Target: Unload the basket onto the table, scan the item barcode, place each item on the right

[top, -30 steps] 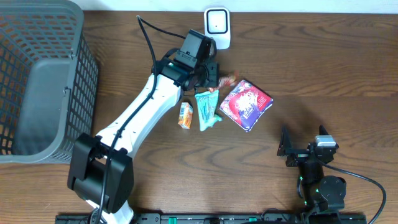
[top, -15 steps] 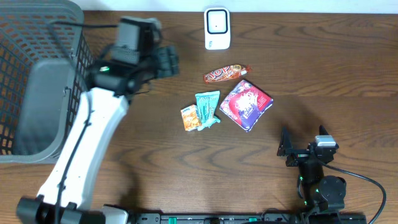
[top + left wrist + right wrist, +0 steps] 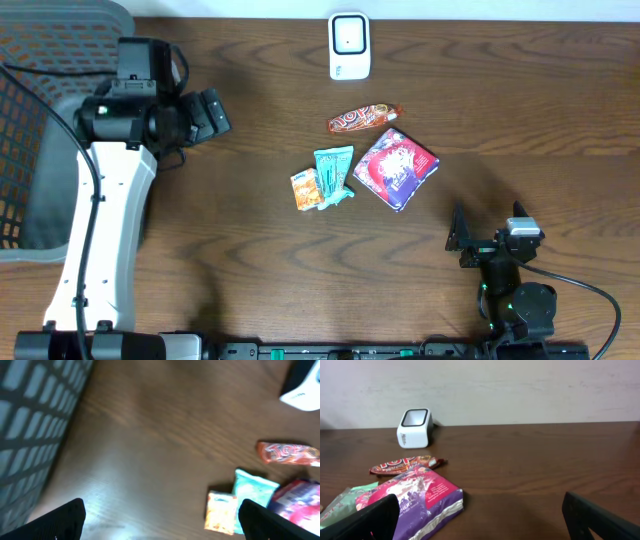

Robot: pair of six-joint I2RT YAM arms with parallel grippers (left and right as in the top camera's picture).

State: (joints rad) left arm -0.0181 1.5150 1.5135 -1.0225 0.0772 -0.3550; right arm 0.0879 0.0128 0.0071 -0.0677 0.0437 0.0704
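A white barcode scanner (image 3: pixel 349 44) stands at the table's far edge, also seen in the right wrist view as scanner (image 3: pixel 414 427). Below it lie a red snack bar (image 3: pixel 364 118), a teal pouch (image 3: pixel 333 175), a small orange packet (image 3: pixel 306 189) and a purple-pink bag (image 3: pixel 396 167). My left gripper (image 3: pixel 215 112) hovers far left of them beside the basket, open and empty; its view shows the orange packet (image 3: pixel 220 512) and the bar (image 3: pixel 287 453) to the right. My right gripper (image 3: pixel 482 522) is open and empty, low at the front right, facing the bag (image 3: pixel 420 497).
A grey mesh basket (image 3: pixel 40 120) fills the left end of the table, right behind my left arm. Bare wood lies between the basket and the items, and to the right of the bag. The right arm's base (image 3: pixel 515 300) sits at the front edge.
My left arm has swung from over the items near the scanner to the left, by the basket, and its jaws have opened. The red bar now lies uncovered. The right arm is still.
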